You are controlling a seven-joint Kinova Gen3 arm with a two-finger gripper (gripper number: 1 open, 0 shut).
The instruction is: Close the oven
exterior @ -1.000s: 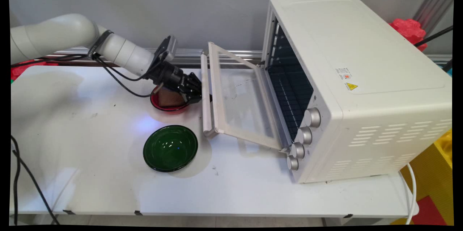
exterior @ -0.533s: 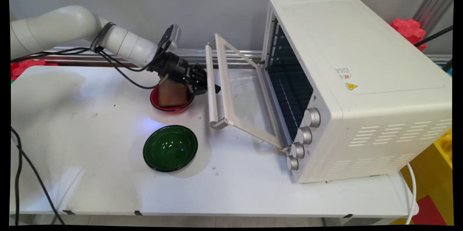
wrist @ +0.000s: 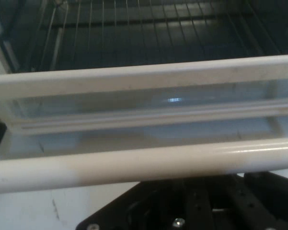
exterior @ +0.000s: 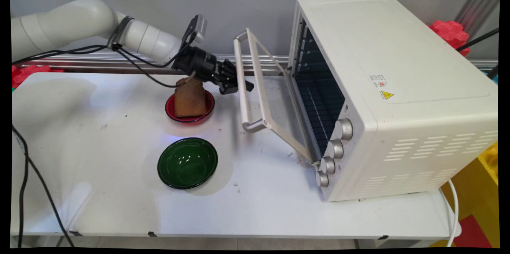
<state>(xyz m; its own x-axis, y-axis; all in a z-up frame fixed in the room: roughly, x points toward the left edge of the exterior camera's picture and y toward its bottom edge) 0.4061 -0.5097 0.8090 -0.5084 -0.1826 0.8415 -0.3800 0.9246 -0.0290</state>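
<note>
The white box-shaped toaster oven [exterior: 398, 86] stands on the right of the white worktop [exterior: 99, 146]. Its glass-paned door [exterior: 279, 102] is hinged along the bottom edge and hangs partway open, tilted out toward the left. The door's pale tubular handle bar [exterior: 243, 83] runs along the free upper edge, and the jaws are right at it, about midway along its length. In the hand view the bar [wrist: 144, 165] lies straight across the picture just above the black linkage, with the glass and the dark wire rack [wrist: 148, 24] beyond. The jaws are closed, but not round the bar. The bar looks stiff, smooth and rather slippery. The door is probably light and swings freely on its hinge, so the middle of the bar looks the steadiest place to take it, and the glass itself is better left untouched. The white arm [exterior: 151, 45] reaches in from the left, nearly level and sloping slightly down, with its wrist pointed at the oven's mouth and black cables drooping beneath it. Just below the wrist sits a brown, loaf-like piece of bread [exterior: 190, 98] in a shallow red dish [exterior: 171, 112] — apart from the jaws. An empty dark green glass bowl [exterior: 187, 162] lies nearer the camera.
</note>
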